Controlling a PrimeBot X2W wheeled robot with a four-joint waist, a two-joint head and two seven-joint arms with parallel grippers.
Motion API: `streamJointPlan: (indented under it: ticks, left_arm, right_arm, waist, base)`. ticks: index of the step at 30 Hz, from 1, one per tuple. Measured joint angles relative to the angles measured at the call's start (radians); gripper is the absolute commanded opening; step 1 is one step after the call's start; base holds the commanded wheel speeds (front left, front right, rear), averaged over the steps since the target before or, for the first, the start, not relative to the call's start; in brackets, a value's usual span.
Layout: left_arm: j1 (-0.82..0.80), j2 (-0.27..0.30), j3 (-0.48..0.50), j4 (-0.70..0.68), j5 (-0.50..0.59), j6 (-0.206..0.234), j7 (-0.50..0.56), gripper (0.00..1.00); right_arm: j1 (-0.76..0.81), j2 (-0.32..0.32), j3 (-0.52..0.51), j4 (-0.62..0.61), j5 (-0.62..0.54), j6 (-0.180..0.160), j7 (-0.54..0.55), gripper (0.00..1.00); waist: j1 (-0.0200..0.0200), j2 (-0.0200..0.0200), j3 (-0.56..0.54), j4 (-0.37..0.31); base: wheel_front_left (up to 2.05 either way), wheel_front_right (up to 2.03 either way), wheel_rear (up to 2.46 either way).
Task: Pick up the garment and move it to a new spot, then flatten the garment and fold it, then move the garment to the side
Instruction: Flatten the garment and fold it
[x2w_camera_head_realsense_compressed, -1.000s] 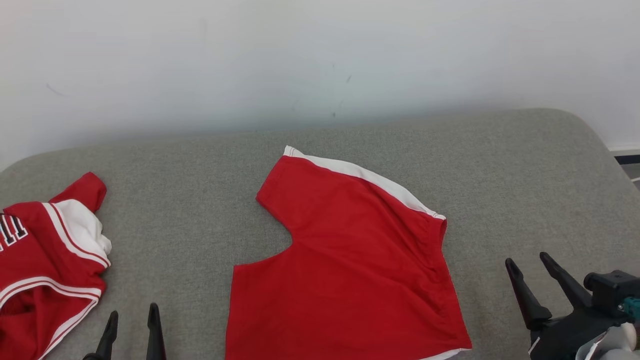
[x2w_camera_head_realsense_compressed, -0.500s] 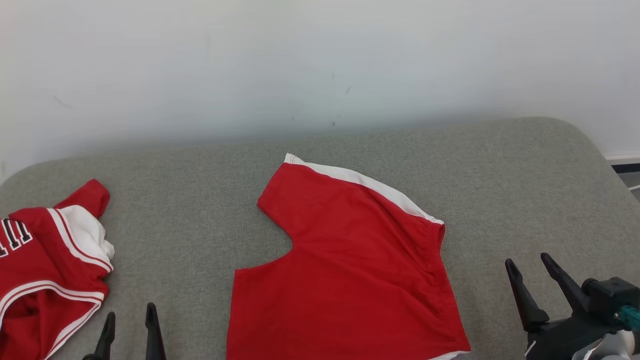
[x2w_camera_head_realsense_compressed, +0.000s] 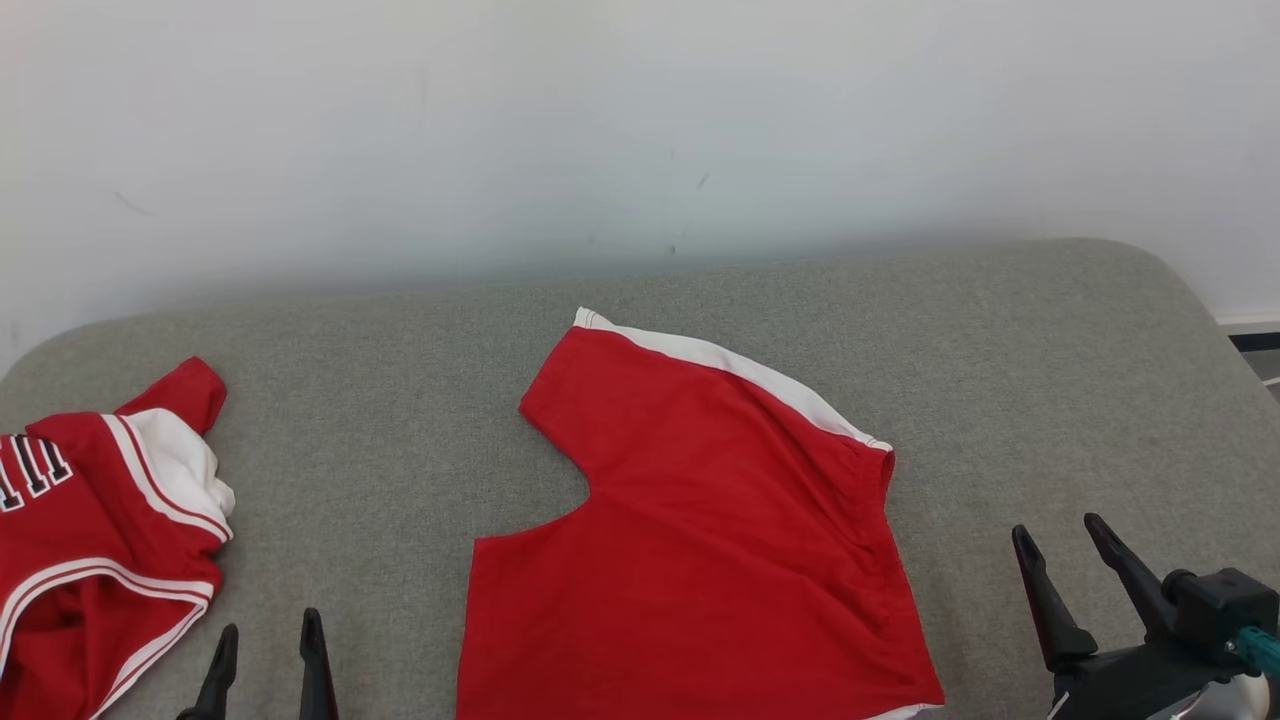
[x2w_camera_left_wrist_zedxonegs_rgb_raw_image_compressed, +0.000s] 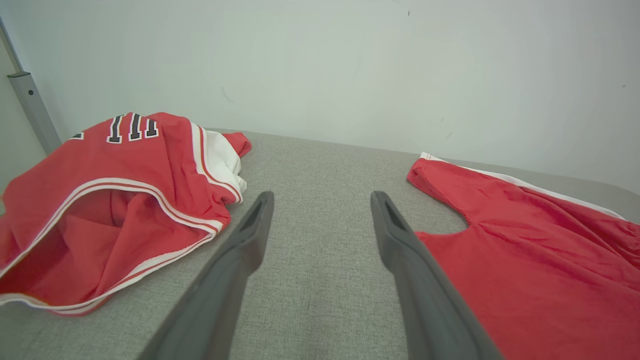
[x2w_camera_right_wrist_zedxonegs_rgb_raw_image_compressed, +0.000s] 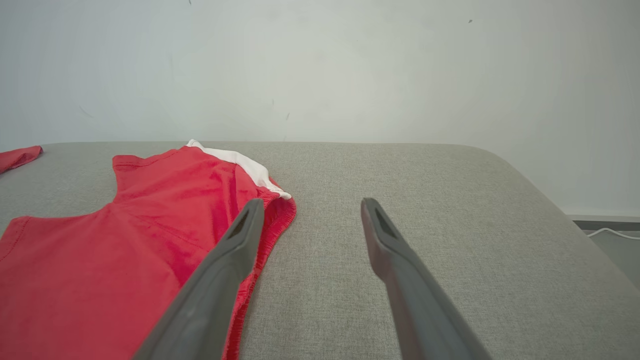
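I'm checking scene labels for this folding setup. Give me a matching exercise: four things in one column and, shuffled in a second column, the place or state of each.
Things
1. red shorts
2. numbered jersey
3. left end effector
4. right end effector

Places or states
A. crumpled at the left edge of the grey surface
B. open, off to the right of both garments
C. spread flat in the middle
D. open, low between the two garments

Pairs: 1-C, 2-A, 3-D, 4-B
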Motion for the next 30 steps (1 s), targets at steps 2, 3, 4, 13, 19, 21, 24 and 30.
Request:
streamJointPlan:
  ticks: [2, 3, 4, 13, 19, 21, 24, 30]
  left_arm:
    - [0.000, 0.001, 0.000, -0.001, 0.010, 0.000, 0.002, 1.00]
    - [0.000, 0.002, 0.000, -0.001, 0.013, 0.000, 0.008, 1.00]
    - [0.000, 0.004, -0.001, -0.001, 0.022, 0.000, 0.014, 1.00]
    - [0.000, 0.016, -0.013, -0.011, 0.063, 0.000, 0.045, 1.00]
    - [0.000, 0.012, -0.013, -0.018, 0.071, 0.000, 0.055, 1.00]
    - [0.000, 0.011, -0.012, -0.019, 0.072, 0.000, 0.064, 1.00]
    - [0.000, 0.011, -0.013, -0.021, 0.079, 0.000, 0.076, 1.00]
    - [0.021, 0.015, -0.043, -0.020, 0.081, -0.009, 0.108, 1.00]
  right_arm:
    - [0.002, 0.003, -0.005, 0.000, -0.002, 0.000, 0.000, 1.00]
    - [0.003, 0.004, -0.007, 0.000, -0.005, 0.000, 0.000, 1.00]
    - [0.004, 0.005, -0.009, 0.000, -0.010, 0.000, 0.000, 1.00]
    - [0.020, 0.017, -0.029, -0.001, -0.038, 0.000, 0.000, 1.00]
    - [0.020, 0.023, -0.037, -0.002, -0.056, 0.000, 0.000, 1.00]
    - [0.020, 0.024, -0.039, -0.002, -0.056, 0.000, 0.000, 1.00]
    - [0.023, 0.026, -0.037, -0.006, -0.062, 0.000, 0.000, 1.00]
    - [0.067, 0.026, -0.014, -0.003, -0.061, 0.000, 0.031, 1.00]
  waist:
    - [-0.0001, 0.0000, 0.000, 0.001]
    - [0.0000, 0.0000, 0.001, 0.001]
    - [-0.0001, 0.0000, 0.001, 0.001]
    - [-0.0001, 0.0000, 0.000, 0.006]
    - [-0.0001, 0.0000, -0.001, 0.010]
    - [-0.0001, 0.0000, -0.001, 0.011]
    - [-0.0001, 0.0000, 0.000, 0.014]
    - [-0.0001, 0.0000, -0.005, 0.022]
  base:
    - [0.00, 0.00, 0.00]
    - [0.00, 0.00, 0.00]
    - [0.00, 0.00, 0.00]
    - [0.00, 0.00, 0.00]
    - [0.00, 0.00, 0.00]
    - [0.00, 0.00, 0.00]
    - [0.00, 0.00, 0.00]
    - [0.00, 0.00, 0.00]
